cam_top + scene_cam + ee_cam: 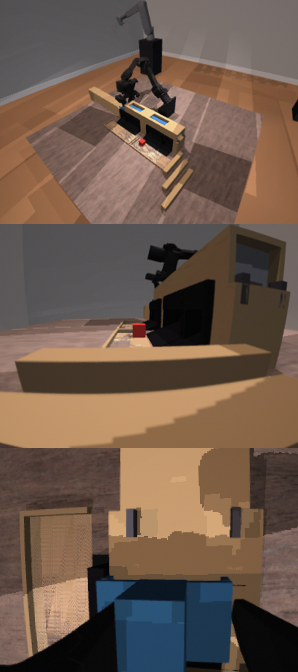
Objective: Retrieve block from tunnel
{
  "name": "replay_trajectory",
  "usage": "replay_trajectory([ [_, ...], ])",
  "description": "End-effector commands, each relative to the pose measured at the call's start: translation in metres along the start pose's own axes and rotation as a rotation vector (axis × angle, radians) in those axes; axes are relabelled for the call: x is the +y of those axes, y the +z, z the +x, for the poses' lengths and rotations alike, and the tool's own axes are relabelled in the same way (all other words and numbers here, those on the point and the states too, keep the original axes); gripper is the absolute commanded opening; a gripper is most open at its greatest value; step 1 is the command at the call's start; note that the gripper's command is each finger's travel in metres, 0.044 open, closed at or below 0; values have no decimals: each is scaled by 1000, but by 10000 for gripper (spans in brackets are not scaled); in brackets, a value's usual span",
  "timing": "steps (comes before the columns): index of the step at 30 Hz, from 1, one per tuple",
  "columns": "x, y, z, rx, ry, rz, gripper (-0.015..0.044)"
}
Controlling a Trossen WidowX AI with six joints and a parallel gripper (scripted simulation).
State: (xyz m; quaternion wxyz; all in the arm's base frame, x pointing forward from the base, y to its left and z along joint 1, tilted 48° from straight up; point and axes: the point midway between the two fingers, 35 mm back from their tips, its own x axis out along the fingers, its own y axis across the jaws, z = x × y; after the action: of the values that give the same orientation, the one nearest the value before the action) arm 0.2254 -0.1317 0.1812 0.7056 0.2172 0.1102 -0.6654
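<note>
The tan covered tunnel (pixel 154 116) (pixel 247 313) lies across the rug, with two blue windows in its roof and a dark open front. At its far left end a blue handle block (pixel 165 613) (pixel 123 107) sticks out towards a long tan beam (pixel 103 98) (pixel 182 493). My gripper (pixel 123 103) (pixel 180 608) hangs over that end, and its dark fingers are open on both sides of the blue handle block. A small red block (pixel 142 142) (pixel 139 330) sits on a sandy strip (pixel 121 133) in front of the tunnel.
Three loose tan rods (pixel 173 162) (pixel 175 174) (pixel 177 189) lie on the rug right of the tunnel, and two fill the foreground of the exterior view (pixel 143 367). A dark panel (pixel 168 106) stands behind the tunnel. The black robot base (pixel 151 54) is at the back.
</note>
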Motion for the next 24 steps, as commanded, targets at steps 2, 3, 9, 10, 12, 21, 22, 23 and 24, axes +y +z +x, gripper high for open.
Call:
replay_trajectory([
  [2,2,1,-8,26,7,-4,289],
  [3,3,2,-12,34,9,-6,315],
  [9,5,9,-25,61,18,-12,440],
  [10,7,15,-25,66,18,-12,440],
  [12,11,34,-24,79,19,-14,440],
  [21,13,40,-20,84,20,-15,440],
  [22,12,40,-19,85,20,-15,440],
  [23,12,40,-17,85,20,-15,440],
  [24,12,39,-16,85,20,-15,440],
])
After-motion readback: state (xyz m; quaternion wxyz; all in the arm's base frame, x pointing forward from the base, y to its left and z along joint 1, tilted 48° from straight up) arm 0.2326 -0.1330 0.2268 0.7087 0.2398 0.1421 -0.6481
